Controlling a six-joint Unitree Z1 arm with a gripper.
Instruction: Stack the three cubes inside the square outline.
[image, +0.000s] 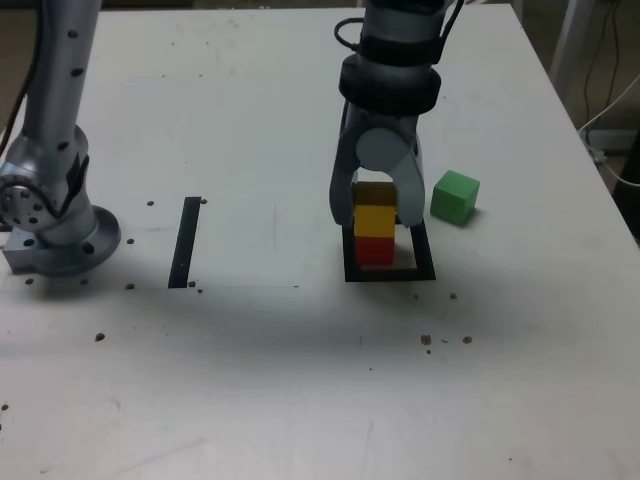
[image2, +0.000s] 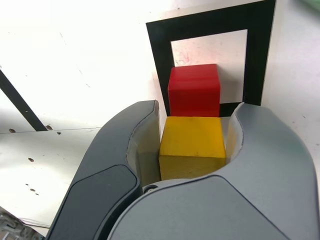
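The red cube (image: 376, 250) (image2: 194, 90) sits inside the square outline (image: 390, 273) (image2: 157, 55), a black tape frame with a white centre. The yellow cube (image: 375, 219) (image2: 192, 145) rests off-centre on top of the red one. My gripper (image: 375, 222) (image2: 196, 117) comes down from above and is shut on the yellow cube, one grey finger against each side. The green cube (image: 455, 196) stands alone on the table, just outside the outline on the exterior view's right.
A straight black tape strip (image: 186, 242) (image2: 20, 102) lies on the white table toward the exterior view's left. The arm's metal base (image: 55, 235) stands at the far left. Small dark specks dot the tabletop. Cables hang past the table's right edge (image: 600, 170).
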